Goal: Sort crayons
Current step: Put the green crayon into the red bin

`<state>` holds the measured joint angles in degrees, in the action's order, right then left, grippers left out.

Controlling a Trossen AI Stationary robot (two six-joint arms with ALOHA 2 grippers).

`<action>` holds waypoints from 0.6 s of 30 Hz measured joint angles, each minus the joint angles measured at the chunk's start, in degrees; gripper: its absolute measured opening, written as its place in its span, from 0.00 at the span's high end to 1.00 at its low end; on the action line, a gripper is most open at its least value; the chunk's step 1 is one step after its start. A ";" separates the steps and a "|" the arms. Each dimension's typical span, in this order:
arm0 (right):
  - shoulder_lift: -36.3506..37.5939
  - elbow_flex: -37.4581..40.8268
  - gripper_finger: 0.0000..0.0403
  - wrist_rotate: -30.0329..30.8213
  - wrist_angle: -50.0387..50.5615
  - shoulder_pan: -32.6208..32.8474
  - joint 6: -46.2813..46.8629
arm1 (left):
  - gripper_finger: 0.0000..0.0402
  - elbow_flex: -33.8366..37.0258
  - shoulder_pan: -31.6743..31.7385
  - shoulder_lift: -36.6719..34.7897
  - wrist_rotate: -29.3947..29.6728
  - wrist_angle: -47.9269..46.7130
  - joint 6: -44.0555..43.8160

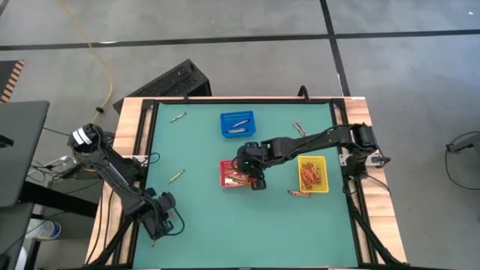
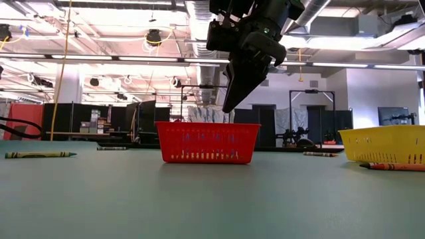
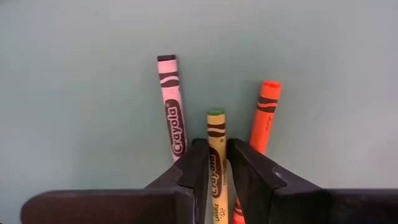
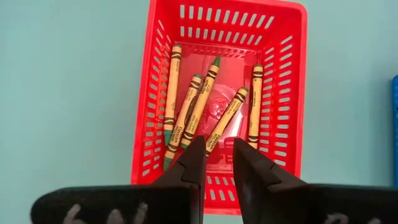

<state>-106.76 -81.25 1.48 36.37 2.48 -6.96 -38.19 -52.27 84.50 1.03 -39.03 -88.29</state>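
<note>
Crayons: left fingers (image 3: 216,180) straddle a green crayon (image 3: 215,163); right fingers (image 4: 216,163), slightly parted, hang over red basket (image 4: 288,93).

Crayons (image 4: 205,109) in middle basket (image 4: 287,74); right tool (image 4: 217,163) above.

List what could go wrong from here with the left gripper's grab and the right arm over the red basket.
The left gripper is still part open over a green crayon lying tight between a pink crayon and an orange crayon; lifting may drag or roll those neighbours.

The right gripper hangs low over the red basket; swinging away sideways could clip its rim.
</note>
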 joint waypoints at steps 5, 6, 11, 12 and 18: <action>0.00 0.00 0.82 0.02 0.05 0.06 0.16 | 0.86 -0.29 -0.02 1.52 0.76 -0.01 1.16; 0.00 0.00 0.82 0.00 0.03 0.08 0.40 | 0.87 -0.29 -0.04 1.39 1.17 0.00 1.69; 0.08 0.00 0.82 0.00 1.83 0.67 1.54 | 0.97 0.33 0.05 -1.33 4.22 -1.80 3.93; 0.29 0.02 0.82 0.00 2.54 0.96 1.59 | 0.98 0.18 0.19 -2.00 4.77 -2.82 4.29; 2.49 0.04 0.82 0.00 2.29 2.42 2.01 | 0.96 -1.54 2.10 -7.58 14.52 -10.73 7.98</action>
<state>-104.27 -81.21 1.48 38.66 4.90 -4.95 -39.72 -50.17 76.91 15.56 -49.77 -80.32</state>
